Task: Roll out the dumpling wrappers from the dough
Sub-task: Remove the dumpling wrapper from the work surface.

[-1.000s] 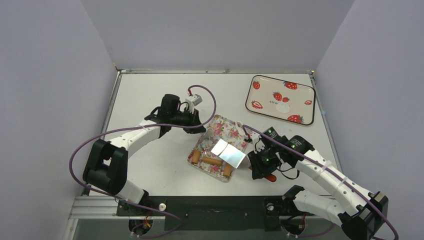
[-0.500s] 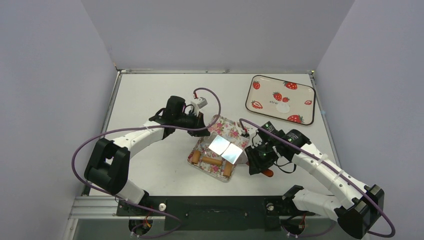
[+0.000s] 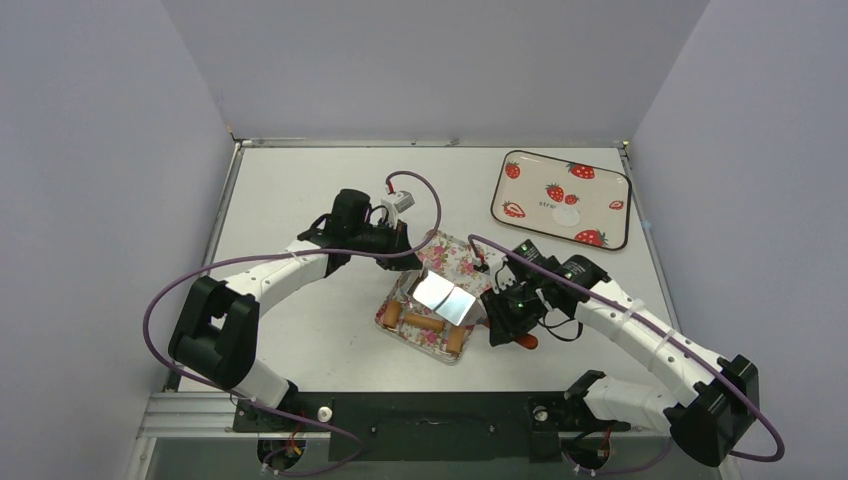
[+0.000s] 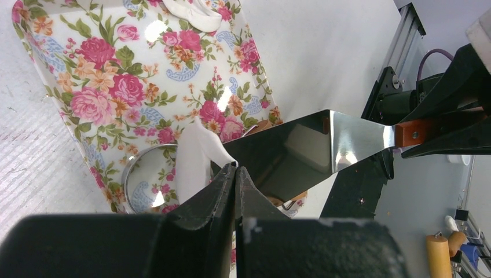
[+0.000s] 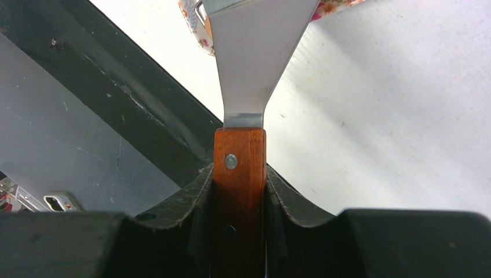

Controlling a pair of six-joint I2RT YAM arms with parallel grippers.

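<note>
My left gripper (image 4: 235,169) (image 3: 410,262) hangs over the floral tray (image 4: 87,75), shut on the edge of a thin white dumpling wrapper (image 4: 194,159) that droops from its tips. Just beside the wrapper, a silver ring (image 4: 126,174) lies on the tray. A patch of dough (image 4: 194,14) sits at the tray's far end. My right gripper (image 5: 238,191) (image 3: 500,318) is shut on the spatula's red handle (image 5: 238,174). The shiny spatula blade (image 4: 301,153) (image 3: 447,297) reaches in right next to the left fingertips. Another white wrapper (image 3: 567,215) lies on the strawberry tray (image 3: 520,200).
The brown wooden roller (image 3: 425,323) rests along the near edge of the floral tray (image 3: 455,250). Grey walls enclose the table on three sides. The black rail with the arm bases runs along the near edge.
My right arm has carried the spatula left and further over the floral tray, closer to the left gripper. My left gripper has shifted slightly right and stays shut.
</note>
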